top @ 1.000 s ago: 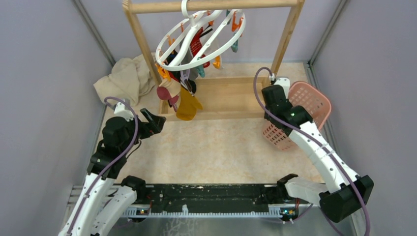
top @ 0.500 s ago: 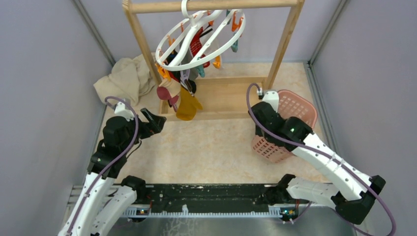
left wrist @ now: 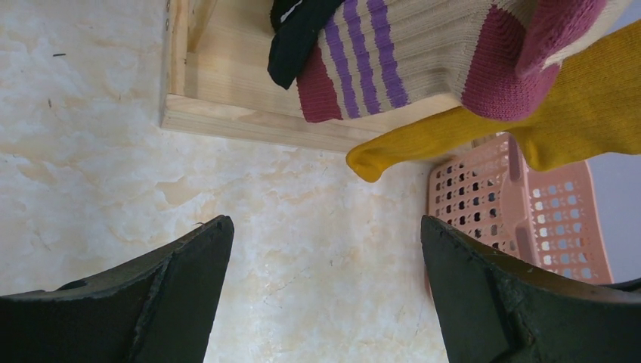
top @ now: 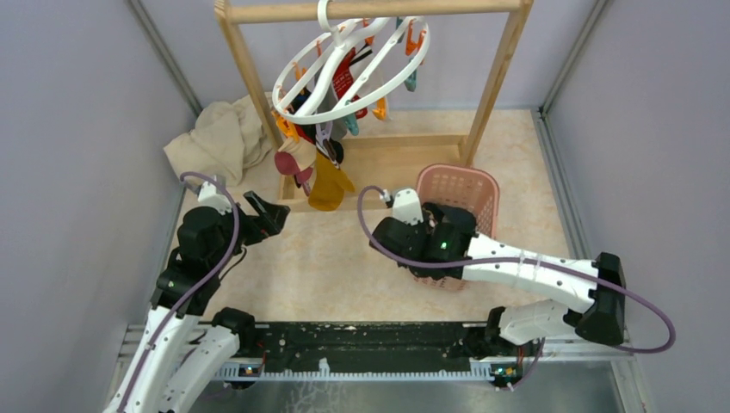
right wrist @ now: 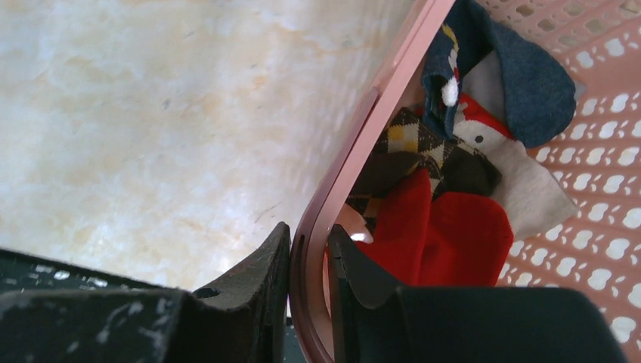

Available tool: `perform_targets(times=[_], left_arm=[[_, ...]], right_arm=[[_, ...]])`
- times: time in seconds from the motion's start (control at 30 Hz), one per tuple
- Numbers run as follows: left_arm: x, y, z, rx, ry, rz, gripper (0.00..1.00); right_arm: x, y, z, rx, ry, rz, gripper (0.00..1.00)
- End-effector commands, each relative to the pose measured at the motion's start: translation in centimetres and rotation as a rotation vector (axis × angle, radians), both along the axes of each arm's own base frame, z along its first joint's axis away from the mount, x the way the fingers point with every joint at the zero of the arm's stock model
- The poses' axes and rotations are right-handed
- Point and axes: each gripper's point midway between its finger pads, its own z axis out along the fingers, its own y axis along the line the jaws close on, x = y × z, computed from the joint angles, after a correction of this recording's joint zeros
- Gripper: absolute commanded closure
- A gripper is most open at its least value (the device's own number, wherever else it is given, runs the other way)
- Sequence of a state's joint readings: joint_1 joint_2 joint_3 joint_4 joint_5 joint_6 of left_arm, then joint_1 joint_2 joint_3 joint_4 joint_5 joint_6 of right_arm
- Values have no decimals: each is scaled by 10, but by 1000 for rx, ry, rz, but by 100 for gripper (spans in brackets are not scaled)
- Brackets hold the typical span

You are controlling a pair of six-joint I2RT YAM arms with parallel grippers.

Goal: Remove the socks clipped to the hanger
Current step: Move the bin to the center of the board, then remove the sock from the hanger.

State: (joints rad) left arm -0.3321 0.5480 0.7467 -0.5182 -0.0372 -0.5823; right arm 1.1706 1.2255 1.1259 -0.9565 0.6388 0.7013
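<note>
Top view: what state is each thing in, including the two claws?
Hanger, hung on the wooden rail, tilted, socks clipped on.
Basket, holding loose socks, rim gripped.
Left gripper, open, empty.
Right gripper, shut on the basket's rim.
Cloth, crumpled in a heap.

Mustard, striped, perhaps black socks [top: 330, 185] under tilted white hanger [top: 318, 116].

No text, label, brand mark, number or sign is showing legibly in any of the three views; nothing is reading as lettering.
</note>
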Motion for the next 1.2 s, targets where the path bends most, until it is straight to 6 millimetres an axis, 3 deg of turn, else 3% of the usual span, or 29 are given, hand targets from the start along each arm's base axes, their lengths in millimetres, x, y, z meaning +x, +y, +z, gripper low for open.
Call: perform_targets(times=[0.0,0.3,0.33,0.4,0.5,0.57,0.67,0.8,1.0,1.13,1.17], left_arm=[[-2,1,-1,-8,4,10,1],[0,0,-5,-11,11,9,1],[0,0,-5,-11,12,9,1],[0,0,-5,-11,12,10,1],[0,-1,-6,-13,14,10,1],[1,0,-7,-12,15,12,1],[2,1,-7,-9,13,18,1],[3,3,-6,6,11,28,1],[2,9,-1,17,-4,53,1],[1,10,0,18,-1,56,1],[0,10,1,13,-3,55,1]], right_arm=[[-10,48,21,112,-70,63,100],[-32,77,7,104,-45,118,100],[-32,77,6,108,-45,115,93],[-31,75,8,114,-51,112,59],[-32,74,17,149,-65,130,38],[-32,74,25,178,-77,150,30],[-32,75,39,195,-101,191,28],[-29,78,76,246,-173,257,27],[-10,88,169,318,-394,320,25],[8,111,224,276,-528,347,23],[12,121,228,257,-551,363,23]])
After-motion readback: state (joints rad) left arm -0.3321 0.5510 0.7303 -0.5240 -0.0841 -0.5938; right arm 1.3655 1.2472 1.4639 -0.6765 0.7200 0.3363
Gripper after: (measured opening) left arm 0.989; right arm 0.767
